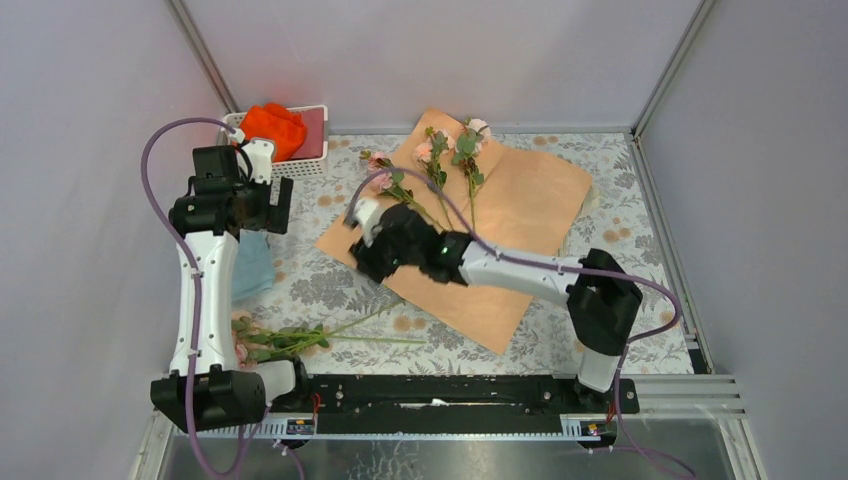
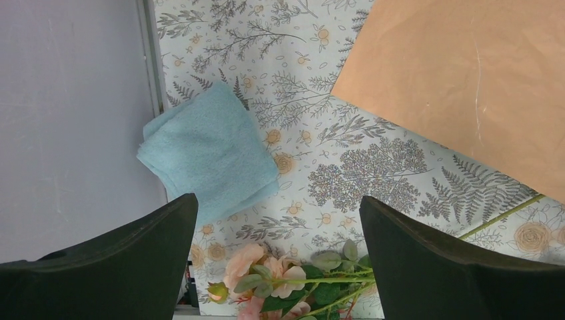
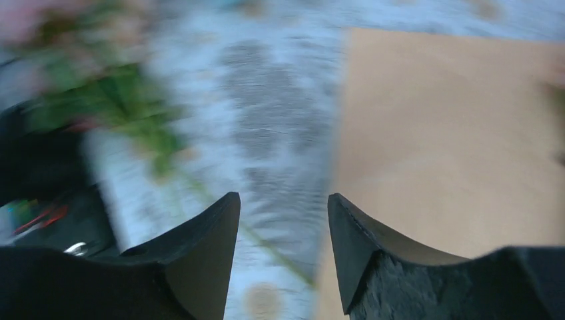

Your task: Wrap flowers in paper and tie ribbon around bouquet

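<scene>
Our right gripper (image 3: 283,200) hung part-open and empty over the paper's (image 1: 500,215) left edge. Three roses (image 1: 440,160) lay on its far corner, ready for wrapping. The spare roses (image 1: 280,340) waited off its near-left side, and our left gripper (image 2: 278,198) gaped wide to its left.

No text, label, brand, number or sign is legible on anything in view.
</scene>
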You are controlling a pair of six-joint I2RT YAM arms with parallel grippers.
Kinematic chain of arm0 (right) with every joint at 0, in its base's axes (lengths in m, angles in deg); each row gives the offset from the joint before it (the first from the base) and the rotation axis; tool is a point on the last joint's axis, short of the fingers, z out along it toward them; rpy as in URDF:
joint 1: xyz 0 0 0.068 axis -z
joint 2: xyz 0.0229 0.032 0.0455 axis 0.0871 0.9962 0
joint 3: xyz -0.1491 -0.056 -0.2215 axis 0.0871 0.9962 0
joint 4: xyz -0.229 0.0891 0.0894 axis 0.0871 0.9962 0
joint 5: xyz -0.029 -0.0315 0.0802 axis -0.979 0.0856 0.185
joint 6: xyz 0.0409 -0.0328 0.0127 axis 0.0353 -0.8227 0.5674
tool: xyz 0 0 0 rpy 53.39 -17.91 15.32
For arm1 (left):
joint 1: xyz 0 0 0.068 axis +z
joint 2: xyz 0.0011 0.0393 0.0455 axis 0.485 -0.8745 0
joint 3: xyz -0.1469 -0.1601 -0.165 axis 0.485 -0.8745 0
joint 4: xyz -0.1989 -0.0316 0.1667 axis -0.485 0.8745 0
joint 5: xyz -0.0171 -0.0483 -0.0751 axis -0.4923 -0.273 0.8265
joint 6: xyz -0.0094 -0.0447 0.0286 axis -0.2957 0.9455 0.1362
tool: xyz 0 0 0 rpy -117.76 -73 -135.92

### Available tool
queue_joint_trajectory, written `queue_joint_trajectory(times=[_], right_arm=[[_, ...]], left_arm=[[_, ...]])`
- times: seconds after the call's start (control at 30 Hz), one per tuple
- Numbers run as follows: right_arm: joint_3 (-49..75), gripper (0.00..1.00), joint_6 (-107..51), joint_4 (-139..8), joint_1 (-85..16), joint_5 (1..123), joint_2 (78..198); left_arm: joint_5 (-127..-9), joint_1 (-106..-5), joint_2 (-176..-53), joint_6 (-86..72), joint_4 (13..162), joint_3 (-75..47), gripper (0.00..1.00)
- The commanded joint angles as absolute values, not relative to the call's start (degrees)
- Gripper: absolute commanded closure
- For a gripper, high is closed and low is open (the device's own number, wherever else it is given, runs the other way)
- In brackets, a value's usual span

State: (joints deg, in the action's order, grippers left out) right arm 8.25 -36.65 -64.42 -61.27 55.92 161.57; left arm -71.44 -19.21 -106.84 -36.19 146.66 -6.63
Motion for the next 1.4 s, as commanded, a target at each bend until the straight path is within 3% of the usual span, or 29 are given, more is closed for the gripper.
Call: queue_joint_trajectory(times=[0.0, 0.17, 0.43, 0.57, 0.63, 0.77, 0.8, 0.93, 1.07, 1.27, 1.37], right_arm=[[14.0, 0.43, -38.8, -70.5, -68.6, 75.4, 160.3], [12.8, 0.5, -42.0, -68.3, -75.5, 74.7, 166.7], [9.8, 0.45, -43.6, -67.1, -76.1, 67.3, 174.2], [9.0, 0.48, -43.9, -66.5, -76.1, 66.7, 177.0], [9.2, 0.6, -43.8, -66.5, -76.1, 66.7, 177.9], [8.7, 0.97, -43.6, -63.3, -76.1, 69.1, 176.1], [8.7, 1.0, -43.7, -62.8, -76.1, 70.1, 174.5], [6.6, 1.0, -43.6, -58.5, -76.0, 72.0, 166.1], [8.7, 1.0, -39.8, -58.6, -73.4, 65.8, 155.8], [13.5, 1.0, -29.2, -61.7, -58.5, 63.5, 149.8], [18.5, 1.0, -21.8, -70.8, -46.8, 63.6, 149.1]], left_arm=[[-71.7, -18.9, -106.9, -35.6, 144.1, -6.7, 0.01], [-70.2, -18.9, -105.3, -35.3, 144.0, -7.1, 0.01], [-70.0, -18.9, -104.1, -36.1, 144.0, -9.5, 0.01], [-68.7, -18.9, -103.5, -36.6, 144.1, -10.1, 0.01], [-68.9, -18.9, -103.3, -36.8, 144.1, -10.2, 0.01], [-67.7, -19.0, -103.5, -37.3, 144.0, -11.0, 0.01], [-67.4, -19.0, -103.7, -37.2, 144.1, -11.0, 0.01], [-68.1, -18.9, -104.2, -37.1, 144.1, -9.7, 0.01], [-70.7, -18.9, -103.6, -38.0, 145.0, -6.7, 0.01], [-73.4, -19.0, -102.5, -39.0, 147.3, 2.8, 0.01], [-73.4, -18.9, -103.0, -38.7, 148.2, 6.0, 0.01]])
